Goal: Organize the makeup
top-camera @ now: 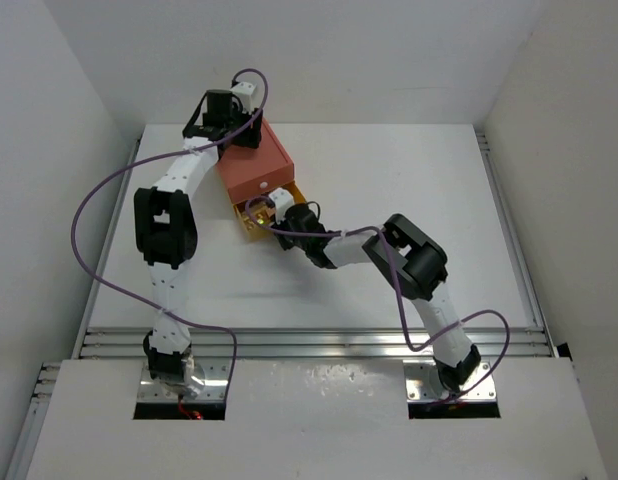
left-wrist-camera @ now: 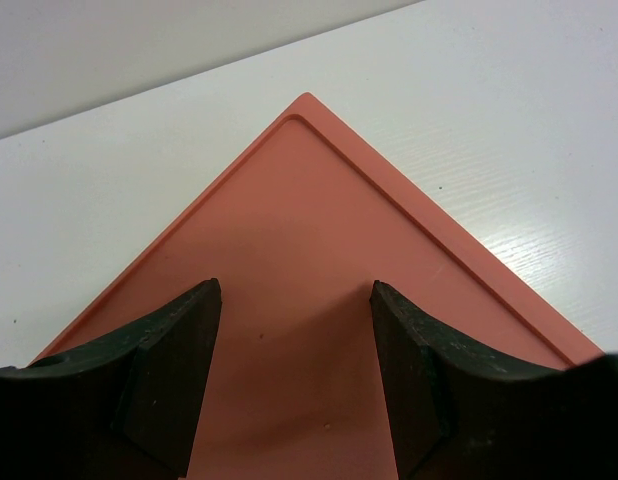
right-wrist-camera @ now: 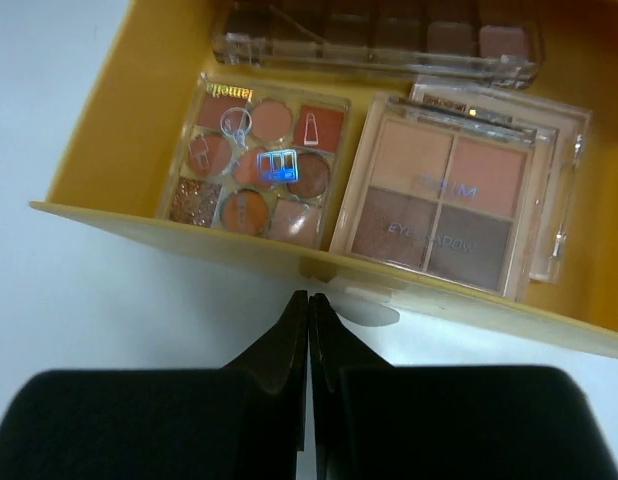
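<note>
The orange box (top-camera: pixel 257 158) sits on the white table (top-camera: pixel 419 200) at about 11 o'clock from the table's middle, turned at an angle; its yellow drawer (top-camera: pixel 251 226) stands pulled out toward roughly 6 o'clock. The left gripper (left-wrist-camera: pixel 294 295) hangs above the box's flat lid with its two dark fingers (left-wrist-camera: pixel 179 370) spread wide and nothing between them; one corner of the lid points to 12 o'clock in the left wrist view. The right gripper (right-wrist-camera: pixel 309 300) is at the drawer's front wall, its fingers pressed flat together with no gap, holding nothing that can be seen; the tips are just at the wall's lower edge, and a small pale tab (right-wrist-camera: pixel 371 312) sticks out from the wall at their 3 o'clock. All the makeup in view lies inside the drawer. A nine-pan palette (right-wrist-camera: pixel 257 165) of reddish and glittery shades lies flat at 11 o'clock from the fingertips, near the left wall. A four-pan palette (right-wrist-camera: pixel 444 200) of peach, pink and brown lies at 1 o'clock, just beside the nine-pan one; it rests on top of a lower palette (right-wrist-camera: pixel 567 160), whose clear edge shows at its 2 o'clock side. A long palette (right-wrist-camera: pixel 379 35) with a row of brownish pans lies across the back at 12 o'clock, beyond the others.
</note>
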Controlling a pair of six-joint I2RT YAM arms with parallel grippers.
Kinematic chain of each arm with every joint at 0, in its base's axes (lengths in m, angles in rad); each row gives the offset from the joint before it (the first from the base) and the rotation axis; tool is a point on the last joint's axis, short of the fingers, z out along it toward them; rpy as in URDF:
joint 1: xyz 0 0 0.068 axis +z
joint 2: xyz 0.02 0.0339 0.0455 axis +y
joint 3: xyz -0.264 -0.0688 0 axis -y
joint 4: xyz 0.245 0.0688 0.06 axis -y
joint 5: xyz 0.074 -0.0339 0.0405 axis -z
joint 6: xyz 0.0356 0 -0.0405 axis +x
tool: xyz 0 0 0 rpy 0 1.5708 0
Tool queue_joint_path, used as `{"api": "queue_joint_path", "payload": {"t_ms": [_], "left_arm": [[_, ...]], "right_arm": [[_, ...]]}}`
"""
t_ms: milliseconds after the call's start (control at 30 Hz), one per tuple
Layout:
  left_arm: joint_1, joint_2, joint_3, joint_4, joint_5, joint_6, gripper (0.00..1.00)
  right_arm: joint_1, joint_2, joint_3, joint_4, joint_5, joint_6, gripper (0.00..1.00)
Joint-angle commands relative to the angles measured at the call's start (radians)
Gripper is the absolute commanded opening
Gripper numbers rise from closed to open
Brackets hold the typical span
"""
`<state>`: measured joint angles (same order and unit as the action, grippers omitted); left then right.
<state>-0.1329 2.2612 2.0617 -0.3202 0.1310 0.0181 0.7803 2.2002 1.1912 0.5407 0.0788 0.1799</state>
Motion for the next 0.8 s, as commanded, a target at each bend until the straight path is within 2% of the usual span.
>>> {"api": "queue_joint_path", "payload": {"t_ms": [0, 267, 367, 600, 767], "left_arm": [[0.018, 0.104, -0.074, -0.240, -0.024, 0.011, 0.67], [0.018, 0.104, -0.083, -0.240, -0.014, 0.011, 0.67], [0.018, 0.104, -0.083, -0.240, -0.014, 0.011, 0.67], [0.018, 0.104, -0.083, -0.240, -0.014, 0.011, 0.67], [0.018, 0.104, -0.083, -0.240, -0.014, 0.011, 0.67]], "right_arm": [[-0.015, 0.036, 0.149, 0.110, 0.082, -0.003, 0.00], [-0.018, 0.205, 0.401, 0.082, 0.199, 0.033, 0.00], [-0.016, 0.234, 0.430, 0.047, 0.217, 0.049, 0.00], [-0.016, 0.221, 0.394, 0.087, 0.237, 0.033, 0.00], [-0.016, 0.139, 0.245, 0.185, 0.242, 0.033, 0.00]]}}
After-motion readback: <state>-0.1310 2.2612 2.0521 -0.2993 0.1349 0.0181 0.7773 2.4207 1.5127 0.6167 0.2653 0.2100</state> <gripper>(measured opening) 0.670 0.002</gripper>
